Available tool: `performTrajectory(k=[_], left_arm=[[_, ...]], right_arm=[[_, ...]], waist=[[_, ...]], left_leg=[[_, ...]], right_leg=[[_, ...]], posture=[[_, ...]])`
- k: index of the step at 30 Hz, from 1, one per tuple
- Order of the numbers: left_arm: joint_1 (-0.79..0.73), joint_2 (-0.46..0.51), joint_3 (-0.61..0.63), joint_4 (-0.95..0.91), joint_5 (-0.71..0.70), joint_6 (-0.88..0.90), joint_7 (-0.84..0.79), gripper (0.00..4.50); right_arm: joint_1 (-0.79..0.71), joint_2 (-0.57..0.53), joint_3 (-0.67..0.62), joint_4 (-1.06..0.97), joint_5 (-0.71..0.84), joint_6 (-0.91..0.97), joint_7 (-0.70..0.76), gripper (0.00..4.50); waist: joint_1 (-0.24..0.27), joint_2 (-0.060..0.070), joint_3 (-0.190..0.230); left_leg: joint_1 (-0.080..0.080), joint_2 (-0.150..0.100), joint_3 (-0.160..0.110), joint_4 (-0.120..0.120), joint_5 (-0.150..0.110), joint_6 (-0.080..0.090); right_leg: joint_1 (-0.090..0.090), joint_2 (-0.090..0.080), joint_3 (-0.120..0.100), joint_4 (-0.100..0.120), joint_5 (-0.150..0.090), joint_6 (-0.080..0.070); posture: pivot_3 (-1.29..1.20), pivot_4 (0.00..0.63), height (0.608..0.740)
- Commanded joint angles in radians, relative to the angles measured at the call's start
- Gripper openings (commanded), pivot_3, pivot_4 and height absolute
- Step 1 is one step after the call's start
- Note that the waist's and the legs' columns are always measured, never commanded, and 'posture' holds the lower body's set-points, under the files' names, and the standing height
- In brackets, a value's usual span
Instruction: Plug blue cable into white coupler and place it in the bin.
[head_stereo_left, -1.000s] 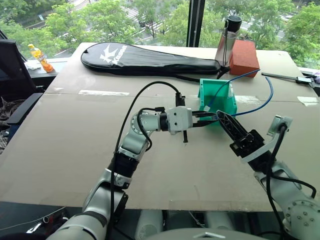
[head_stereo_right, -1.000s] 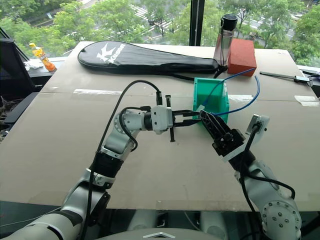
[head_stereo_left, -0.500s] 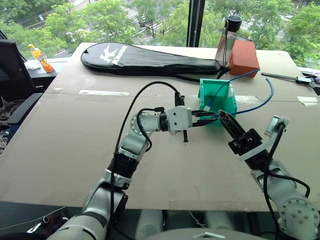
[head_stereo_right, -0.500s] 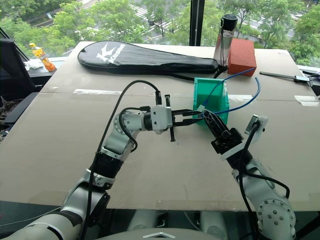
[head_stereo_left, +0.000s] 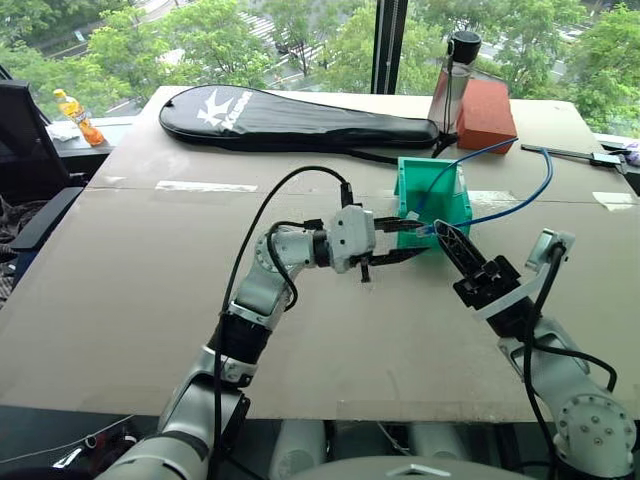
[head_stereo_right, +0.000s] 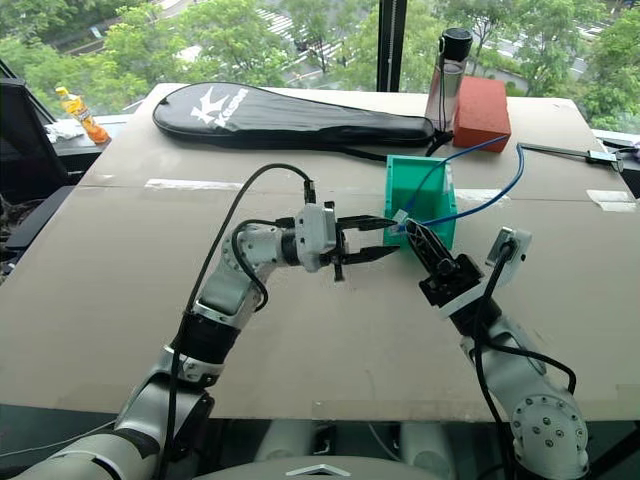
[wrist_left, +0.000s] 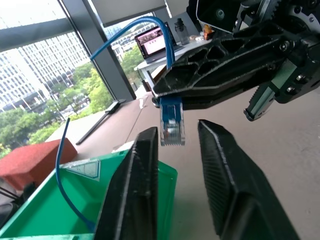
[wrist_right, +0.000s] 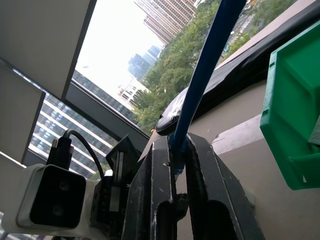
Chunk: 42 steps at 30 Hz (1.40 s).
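R gripper (head_stereo_left: 440, 232), centre-right of frame, is clamped on the blue cable (head_stereo_left: 505, 207) just behind its clear plug (wrist_left: 171, 127). L gripper (head_stereo_left: 408, 237) has its fingers parted either side of that plug, no contact. Both sit just in front of the bin (head_stereo_left: 432, 205); the cable arcs up over the bin to upper right.

Non-task items, head views. Counter (head_stereo_left: 140, 300): broad, beige, with strips of pale tape near mid-frame left and at the right edge. Black racket cover (head_stereo_left: 290, 118): upper centre, lying flat along the far side, white logo near its left end. Clear bottle with black cap (head_stereo_left: 455, 80): upper right, upright, just beside a red-brown block (head_stereo_left: 487, 112). Thin dark tool (head_stereo_left: 570, 154): far right, flat on the counter. Orange drink bottle (head_stereo_left: 80, 115): upper left, tilted on a side ledge. Background: window mullion (head_stereo_left: 388, 45) and green trees (head_stereo_left: 200, 40)
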Motion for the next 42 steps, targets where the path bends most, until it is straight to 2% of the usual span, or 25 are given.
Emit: performTrajectory(k=[1,4,8,13,18,27,30,32,33,34,35,37,40,42], left_arm=[[0.038,0.047,0.094,-0.097,-0.084,0.170,0.058,3.17],[0.085,0.084,0.158,-0.134,-0.138,0.312,0.111,4.47],[0.123,0.128,0.200,-0.102,-0.148,0.418,0.139,4.47],[0.101,0.147,0.183,0.022,-0.096,0.400,0.103,4.47],[0.011,0.125,0.111,0.243,0.012,0.246,0.034,4.47],[-0.089,0.062,0.088,0.487,0.090,0.057,-0.014,4.47],[-0.119,0.044,0.094,0.557,0.111,0.004,-0.014,3.59],[-0.132,0.034,0.097,0.597,0.120,-0.027,-0.021,2.76],[-0.138,0.029,0.097,0.614,0.125,-0.041,-0.022,2.16],[-0.144,0.023,0.100,0.630,0.127,-0.051,-0.024,1.86],[-0.150,0.018,0.103,0.643,0.126,-0.057,-0.027,1.27],[-0.160,0.012,0.105,0.666,0.127,-0.075,-0.034,0.40],[-0.159,0.008,0.111,0.668,0.114,-0.093,-0.074,0.33],[-0.144,0.011,0.109,0.605,0.086,-0.073,-0.122,0.33]], right_arm=[[-0.006,-0.018,-0.016,-0.034,0.012,-0.013,0.003,0.00],[0.003,-0.032,-0.030,-0.027,0.009,-0.018,0.015,0.00],[0.011,-0.042,-0.042,-0.016,-0.002,-0.026,0.031,0.00],[0.008,-0.039,-0.034,-0.016,-0.016,-0.025,0.033,0.00],[0.003,-0.034,-0.020,-0.037,-0.026,-0.022,0.008,0.00],[0.040,-0.035,-0.026,-0.071,-0.031,-0.032,-0.013,0.00],[0.066,-0.038,-0.032,-0.082,-0.034,-0.038,-0.007,0.00],[0.081,-0.043,-0.035,-0.086,-0.036,-0.043,0.000,0.00],[0.089,-0.047,-0.037,-0.088,-0.037,-0.045,0.005,0.00],[0.096,-0.051,-0.040,-0.089,-0.036,-0.048,0.009,0.00],[0.101,-0.055,-0.042,-0.090,-0.034,-0.049,0.012,0.00],[0.113,-0.066,-0.046,-0.092,-0.032,-0.051,0.022,0.00],[0.128,-0.086,-0.054,-0.095,-0.039,-0.052,0.032,0.00],[0.124,-0.128,-0.068,-0.098,-0.070,-0.043,0.058,0.00]], waist=[[-0.001,0.000,0.000],[-0.002,0.000,0.000],[0.002,0.000,0.000],[0.002,0.000,0.000],[0.004,0.000,0.000],[0.001,0.000,0.000],[0.002,0.000,0.000],[0.003,0.000,0.000],[0.002,0.000,0.000],[0.002,0.000,0.000],[0.002,0.000,0.000],[0.002,0.000,0.000],[0.002,0.000,0.000],[0.002,0.000,0.000]], left_leg=[[0.000,0.000,0.000,0.000,0.000,0.000],[0.000,0.000,0.000,0.000,0.000,0.000],[0.000,0.000,0.000,0.000,0.000,0.000],[0.000,0.000,0.000,0.000,0.000,0.000],[0.000,0.000,0.000,-0.001,0.000,0.000],[-0.001,0.000,0.001,-0.001,0.000,0.000],[-0.001,0.000,0.001,-0.001,0.000,0.000],[-0.001,0.000,0.001,-0.001,0.000,0.000],[-0.001,0.000,0.002,-0.001,0.000,0.000],[-0.001,0.000,0.002,-0.001,0.000,0.000],[-0.001,0.000,0.002,-0.001,0.000,0.000],[-0.001,0.000,0.001,-0.001,0.000,0.000],[-0.001,0.000,0.001,-0.001,0.000,0.000],[-0.001,0.000,0.001,-0.001,0.000,0.000]], right_leg=[[0.000,0.000,0.000,0.000,0.000,0.000],[0.000,0.000,0.000,0.000,0.000,0.000],[0.000,0.000,0.000,0.000,0.000,0.000],[0.000,-0.001,0.000,0.000,0.000,0.000],[0.000,0.000,-0.001,0.000,0.000,0.000],[-0.001,0.000,0.000,-0.001,0.000,0.000],[-0.001,0.000,0.000,-0.001,0.000,0.000],[-0.001,0.000,0.000,-0.001,0.000,0.000],[-0.001,0.000,0.000,-0.001,0.000,0.000],[-0.001,0.000,0.000,-0.001,0.000,0.000],[-0.001,0.000,0.000,-0.001,0.000,0.000],[-0.001,0.000,0.000,-0.001,0.000,0.000],[-0.001,0.000,0.000,-0.001,0.000,0.000],[-0.002,0.000,0.000,-0.001,0.000,0.000]], posture=[[0.00,0.150,0.740],[0.00,0.150,0.740],[0.00,0.150,0.740],[0.00,0.150,0.740],[0.00,0.150,0.740],[0.00,0.150,0.740],[0.00,0.150,0.740],[0.00,0.150,0.740],[0.00,0.150,0.740],[0.00,0.150,0.740],[0.00,0.150,0.740],[0.00,0.150,0.740],[0.00,0.150,0.740],[0.00,0.150,0.740]])
